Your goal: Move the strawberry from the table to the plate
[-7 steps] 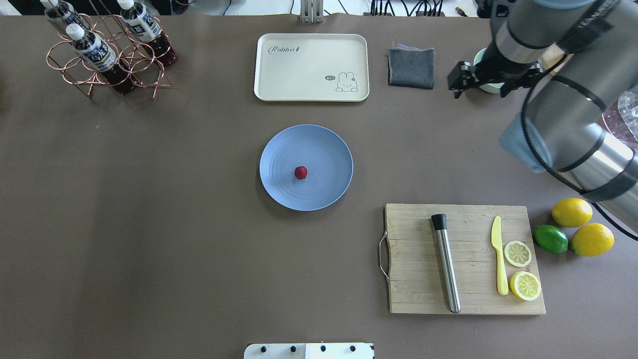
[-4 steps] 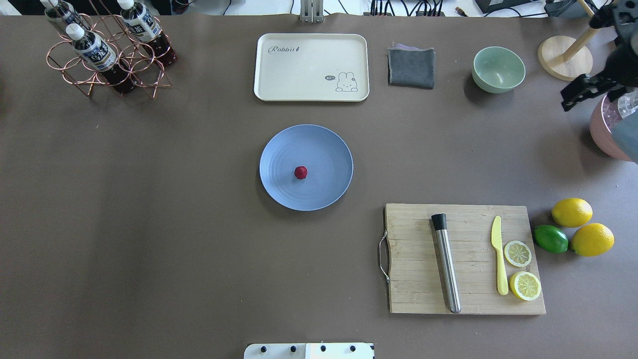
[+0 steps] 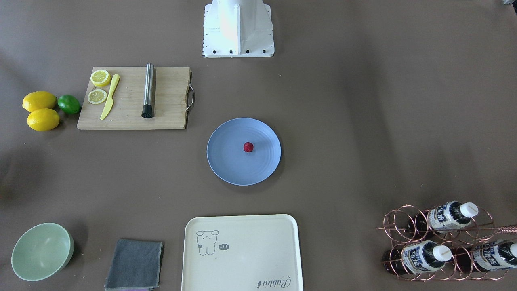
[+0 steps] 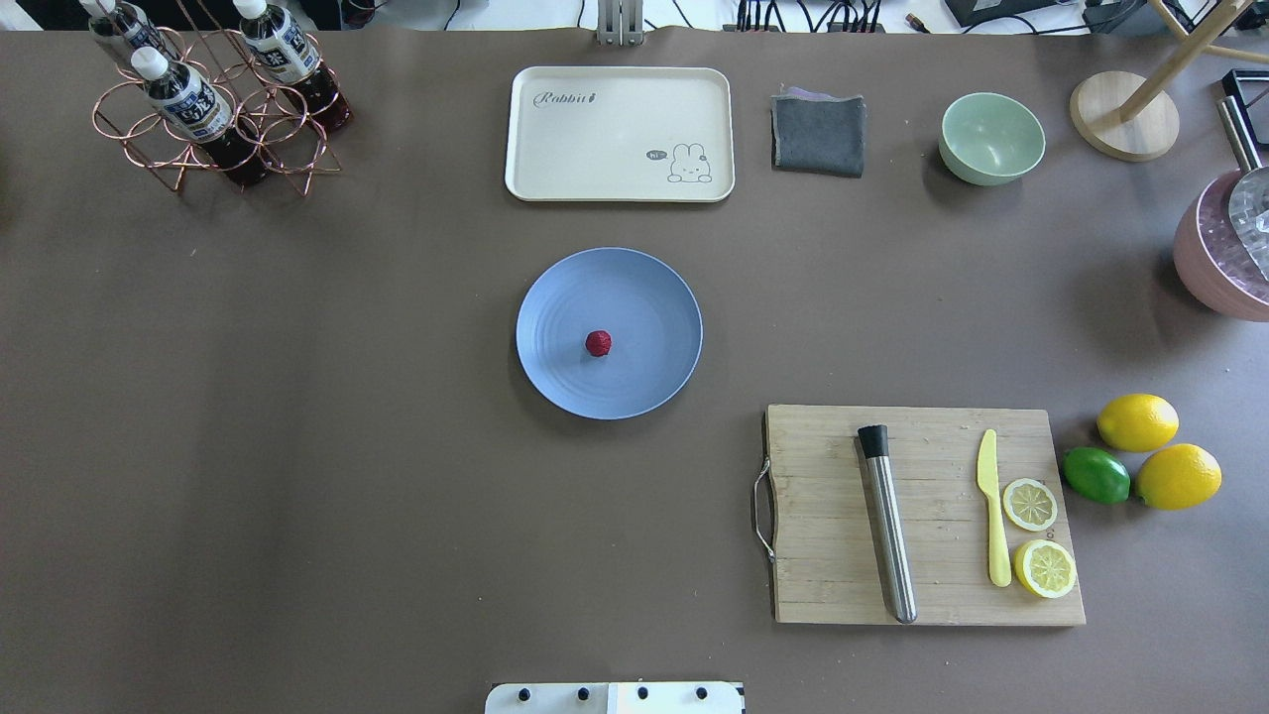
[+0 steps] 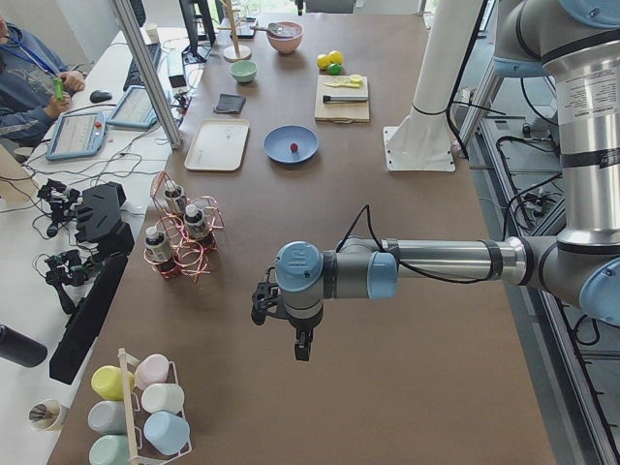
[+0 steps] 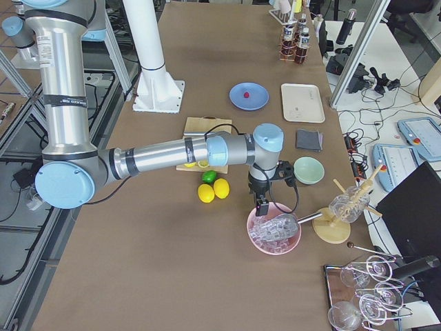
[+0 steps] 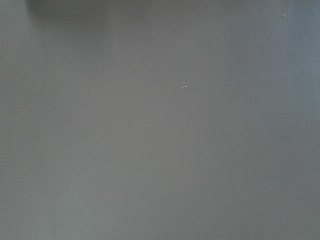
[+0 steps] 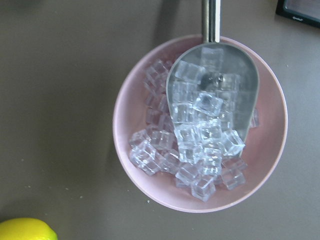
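Observation:
The small dark-red strawberry (image 4: 598,343) (image 3: 248,147) lies near the middle of the round blue plate (image 4: 649,297) (image 3: 228,161), which sits at the centre of the grey-brown table (image 4: 297,446). Neither gripper appears in the overhead or front views. In the exterior left view my left gripper (image 5: 300,346) hangs over bare table, far from the plate (image 5: 281,143). The exterior right view has my right gripper (image 6: 260,207) above a pink bowl of ice cubes (image 6: 274,231) (image 8: 200,125). I cannot tell whether either one is open or shut.
A wooden cutting board (image 4: 823,575) carries a steel muddler, a yellow knife and lemon slices. Two lemons (image 4: 1137,421) and a lime (image 4: 1095,474) lie to its right. A cream tray (image 4: 619,133), grey cloth (image 4: 818,134), green bowl (image 4: 991,137) and bottle rack (image 4: 213,109) line the far edge.
My right arm has swung from above the green bowl to the right and left the overhead view. The strawberry and plate have not moved.

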### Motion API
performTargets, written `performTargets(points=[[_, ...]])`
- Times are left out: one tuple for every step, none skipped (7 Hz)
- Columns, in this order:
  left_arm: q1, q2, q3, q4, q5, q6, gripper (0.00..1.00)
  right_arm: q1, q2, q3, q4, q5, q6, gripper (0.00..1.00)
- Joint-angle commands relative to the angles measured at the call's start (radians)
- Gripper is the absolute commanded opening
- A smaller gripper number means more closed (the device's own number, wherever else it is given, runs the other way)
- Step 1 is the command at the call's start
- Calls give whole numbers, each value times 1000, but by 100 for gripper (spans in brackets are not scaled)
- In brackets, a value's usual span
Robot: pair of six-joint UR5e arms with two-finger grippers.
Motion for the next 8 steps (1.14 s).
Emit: performTargets(points=[[0, 0, 2, 0, 0, 0, 99, 86, -97, -80, 218, 21, -56, 100], [0, 0, 3, 0, 0, 0, 99, 106, -92, -78, 216, 64, -50, 100], [-6, 0, 9, 2, -3, -2, 99, 119, -81, -75, 198, 78, -45, 100], [-12, 0, 21, 2, -2, -6, 99, 125, -69, -69, 161, 81, -43, 100], [-32, -1, 12, 2, -3, -6, 99, 142, -64, -40, 114, 97, -42, 100], [-40, 0, 11, 0, -2, -5, 99, 151, -72, -28, 101, 95, -34, 100], [-48, 6, 17, 0, -3, -5, 99, 151, -82, -26, 106, 88, -36, 100], [-84, 24, 15, -3, -8, -3, 99, 151, -84, -34, 106, 80, -36, 100]])
